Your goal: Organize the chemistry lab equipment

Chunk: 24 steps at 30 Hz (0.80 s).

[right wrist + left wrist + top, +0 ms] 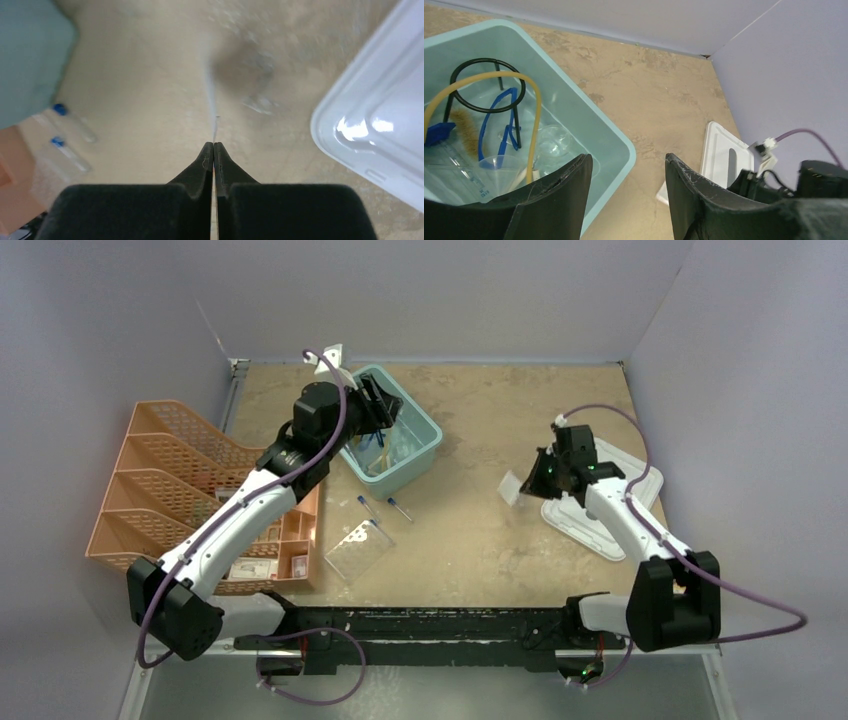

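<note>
The teal bin (pixel 425 445) holds a black wire ring stand (pixel 488 85), amber rubber tubing (pixel 536 115), blue-framed safety glasses (pixel 504 120), a bristle brush (pixel 466 132) and clear glassware. My left gripper (pixel 385 405) hangs open and empty over the bin's far part. My right gripper (pixel 535 478) is shut on a thin pale sheet (pixel 512 488), seen edge-on in the right wrist view (pixel 212 95), held above the table. Three blue-capped tubes (pixel 366 506) (pixel 400 508) and a clear rack (pixel 360 550) lie on the table.
An orange mesh file organizer (pixel 180 480) stands at the left with small boxes in its front tray. The pale grey lid (pixel 600 510) lies on the table at the right, under my right arm. Walls close the back and sides.
</note>
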### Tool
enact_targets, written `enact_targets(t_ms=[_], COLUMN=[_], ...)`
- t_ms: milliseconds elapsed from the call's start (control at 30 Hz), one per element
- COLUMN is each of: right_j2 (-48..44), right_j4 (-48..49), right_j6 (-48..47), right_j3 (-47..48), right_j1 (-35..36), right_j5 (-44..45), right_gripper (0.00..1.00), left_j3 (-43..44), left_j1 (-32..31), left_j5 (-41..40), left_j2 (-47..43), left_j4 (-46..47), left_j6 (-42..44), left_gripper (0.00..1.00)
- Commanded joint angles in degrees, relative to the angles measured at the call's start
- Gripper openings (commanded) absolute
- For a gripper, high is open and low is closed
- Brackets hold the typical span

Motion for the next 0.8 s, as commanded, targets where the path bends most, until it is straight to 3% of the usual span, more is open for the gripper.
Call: enact_targets(t_ms=[0,267,467,767], right_j2=[-3.1,-2.0,0.2,10.5], right_j4=[2.1,1.9,12.2,18.2], right_j6=[-4.5,-4.8,-5.5,-5.1], right_j3=[8.2,19.1,23.1,37.2], right_j1=[0.1,0.1,0.6,7.0], right_j5=[-8.2,-15.2,-22.0,-24.3], right_gripper=[0.0,0.0,0.0,0.0], left_j3=[2.0,-1.7,-0.7,-0.2], left_j1=[-0.4,-0.5,0.0,10.5], left_j5=[3.9,4.0,-5.7,-2.6], left_j2=[1.2,1.5,2.9,4.9], left_j4=[4.4,9.9,3.9,-2.8], left_j6=[1.0,-0.4,-5.2,-14.3], left_gripper=[0.55,0.56,0.56,0.56])
